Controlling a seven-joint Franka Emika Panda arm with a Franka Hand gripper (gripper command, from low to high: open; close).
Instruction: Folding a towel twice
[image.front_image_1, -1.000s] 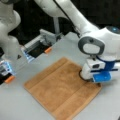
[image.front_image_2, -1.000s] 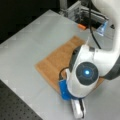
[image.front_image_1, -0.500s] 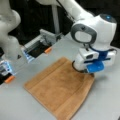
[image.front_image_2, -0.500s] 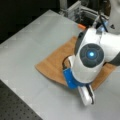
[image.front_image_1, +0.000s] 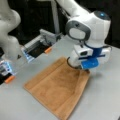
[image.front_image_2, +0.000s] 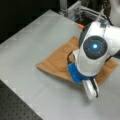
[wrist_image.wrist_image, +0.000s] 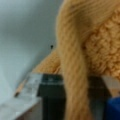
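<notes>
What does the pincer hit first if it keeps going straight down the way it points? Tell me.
Most likely the towel. The pincer points down at the towel's corner, and the wrist view shows cloth bunched right at its fingers; the table lies just beneath. Depth is hard to judge.

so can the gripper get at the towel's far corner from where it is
Probably yes: the gripper already sits at the towel corner at a front view's right, cloth bunched against its fingers in the wrist view, nothing blocking.

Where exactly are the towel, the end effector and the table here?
towel (image.front_image_1: 53, 91), a front view, flat middle of the cloth.
end effector (image.front_image_1: 86, 70), a front view, at the towel's lifted corner.
table (image.front_image_2: 32, 37), a front view, bare grey surface.
</notes>
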